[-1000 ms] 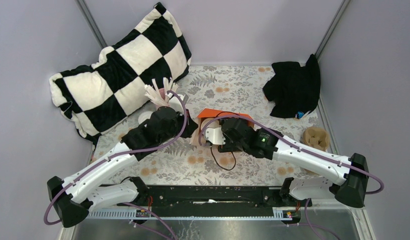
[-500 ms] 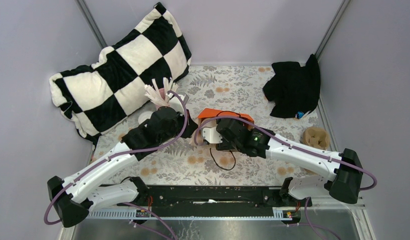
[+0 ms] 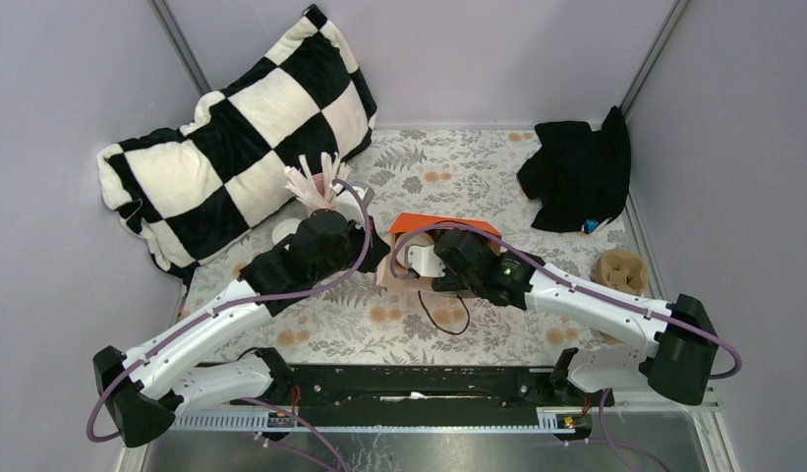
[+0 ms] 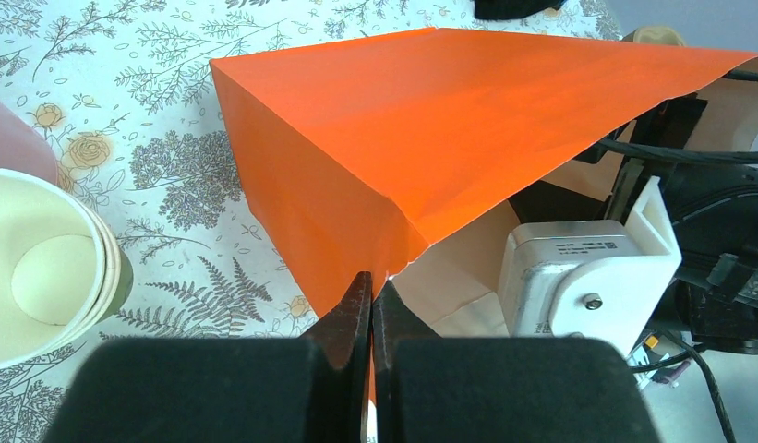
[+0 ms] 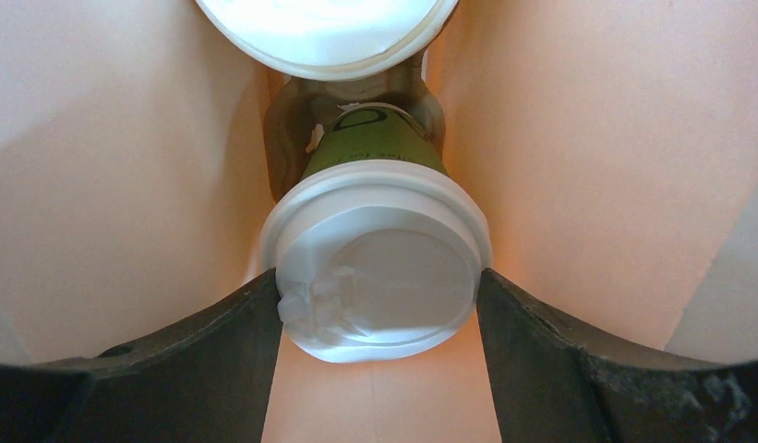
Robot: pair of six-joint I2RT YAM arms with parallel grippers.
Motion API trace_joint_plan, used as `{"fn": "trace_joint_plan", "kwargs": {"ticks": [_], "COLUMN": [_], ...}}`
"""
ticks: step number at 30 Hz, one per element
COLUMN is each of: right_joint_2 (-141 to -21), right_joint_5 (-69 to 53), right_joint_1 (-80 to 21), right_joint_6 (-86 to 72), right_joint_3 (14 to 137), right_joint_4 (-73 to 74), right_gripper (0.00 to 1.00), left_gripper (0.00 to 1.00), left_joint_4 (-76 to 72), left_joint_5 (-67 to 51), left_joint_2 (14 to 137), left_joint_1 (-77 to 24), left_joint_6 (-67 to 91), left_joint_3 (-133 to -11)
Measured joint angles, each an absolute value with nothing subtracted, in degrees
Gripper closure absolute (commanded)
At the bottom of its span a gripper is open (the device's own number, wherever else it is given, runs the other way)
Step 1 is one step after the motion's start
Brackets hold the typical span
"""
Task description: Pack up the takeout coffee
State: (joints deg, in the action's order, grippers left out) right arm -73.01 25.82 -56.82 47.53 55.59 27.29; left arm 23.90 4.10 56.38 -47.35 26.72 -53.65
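Note:
An orange paper bag (image 3: pixel 433 224) stands upright mid-table, its mouth up. My left gripper (image 4: pixel 372 286) is shut on the bag's upper mouth edge (image 4: pixel 449 120) and holds it up. My right gripper (image 5: pixel 379 286) reaches inside the bag. Its fingers (image 5: pixel 218 341) press both sides of the white lid of a green takeout cup (image 5: pixel 375 258). A second white-lidded cup (image 5: pixel 324 28) sits deeper in the bag, just beyond it. From above a round cup lid shows in the bag's mouth, beside the right wrist.
A stack of lidless green cups (image 4: pixel 42 277) and a pink cup of white sticks (image 3: pixel 316 187) stand left of the bag. A checkered pillow (image 3: pixel 232 138) lies back left, a black cloth (image 3: pixel 576 172) back right, a cardboard carrier (image 3: pixel 620 270) at right. A black cable (image 3: pixel 438 315) loops under the right wrist.
My right wrist has pushed slightly away, deeper into the bag's mouth. The left arm and the bag have held still.

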Motion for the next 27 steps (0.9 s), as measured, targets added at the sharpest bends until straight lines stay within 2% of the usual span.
{"fn": "trace_joint_plan", "kwargs": {"ticks": [17,27], "right_joint_2": [-70.6,-72.5], "right_joint_5": [24.1,25.2], "right_joint_1": [-53.6,-53.5], "right_joint_6": [46.7,46.6], "right_joint_3": [50.7,51.3], "right_joint_4": [19.0,19.2], "right_gripper": [0.33,0.34], "left_gripper": [1.00,1.00], "left_joint_4": [23.7,23.9], "left_joint_5": [1.9,2.0], "left_joint_2": [56.4,56.4], "left_joint_1": [-47.4,-47.4], "left_joint_6": [25.5,25.3], "left_joint_3": [-53.6,-53.6]}}
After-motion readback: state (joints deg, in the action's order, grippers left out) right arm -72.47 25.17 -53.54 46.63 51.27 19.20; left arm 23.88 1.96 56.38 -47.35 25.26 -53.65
